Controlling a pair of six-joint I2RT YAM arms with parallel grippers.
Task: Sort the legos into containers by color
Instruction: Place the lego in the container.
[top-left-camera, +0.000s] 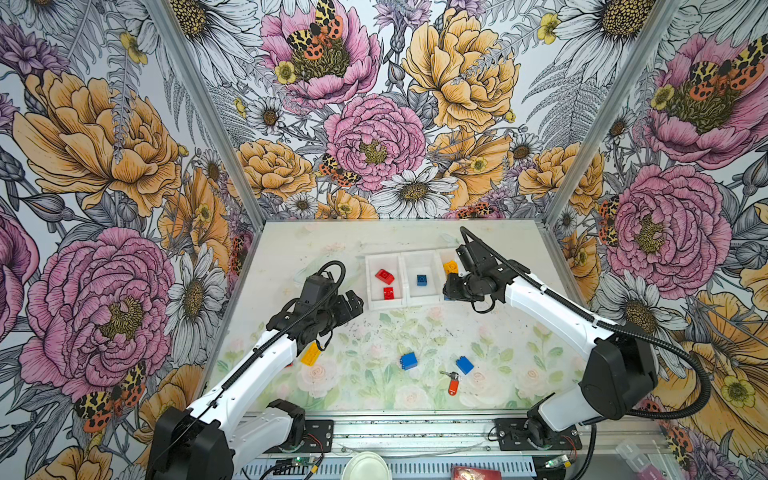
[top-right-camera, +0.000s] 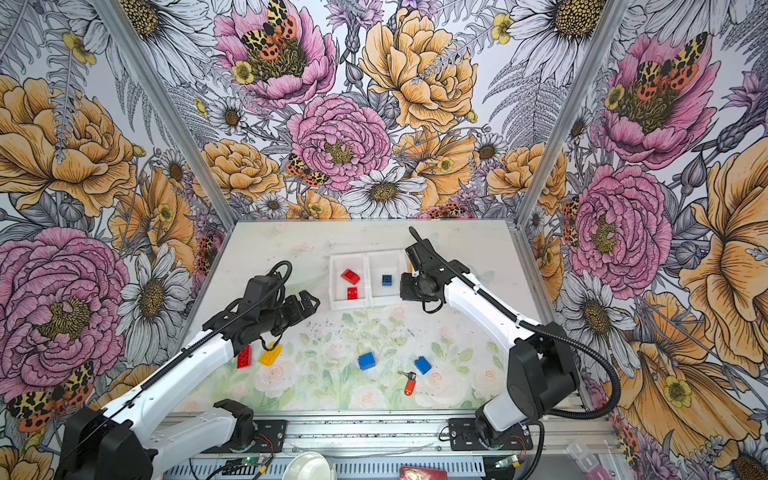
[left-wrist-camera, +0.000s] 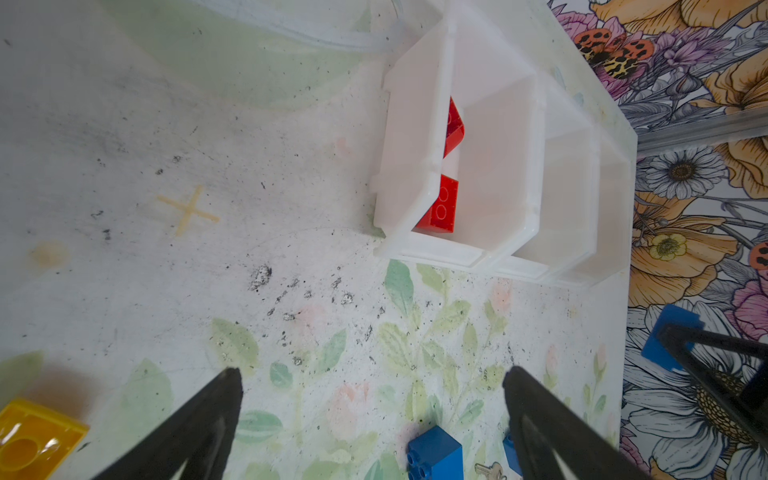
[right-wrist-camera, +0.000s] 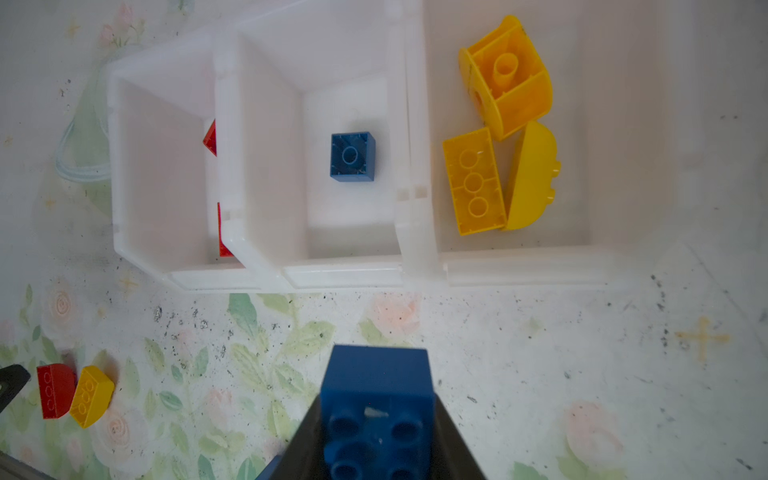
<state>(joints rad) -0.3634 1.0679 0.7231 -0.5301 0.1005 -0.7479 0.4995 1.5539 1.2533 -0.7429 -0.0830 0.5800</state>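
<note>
1. Here we go: the right gripper (right-wrist-camera: 376, 419) is clamped on a blue brick (right-wrist-camera: 374, 374). It hangs over the table (right-wrist-camera: 540, 353), just short of the containers (right-wrist-camera: 345, 276). The left gripper (left-wrist-camera: 372, 376) is spread wide with nothing in it, near the red bin (left-wrist-camera: 409, 166).
2. The danger I see is aim. The held brick roughly faces the wall shared by the blue bin (right-wrist-camera: 270, 145) and the yellow bin (right-wrist-camera: 519, 266). If it drifts, it could land among the yellow bricks (right-wrist-camera: 473, 180) or perch on the divider.
3. Let go too soon and it drops on the table. Come in too low and it clips the front rim, and since the bins are joined, the whole row would shift.
4. For later, the orange key tag (top-left-camera: 453, 385) lies just beside a loose blue brick (top-left-camera: 464, 365). A sloppy grab there could catch the tag.
5. Hard to see: in both top views the right arm (top-left-camera: 540, 299) covers most of the yellow bin, and the held brick barely shows.
6. The wrist view cuts off the lower part of the brick and the jaws, so I can't judge how deep the grip is. I also can't tell its height above the rim.
7. From the right wrist camera the bin walls hide all but the edges of the red bricks (top-left-camera: 385, 275).
</note>
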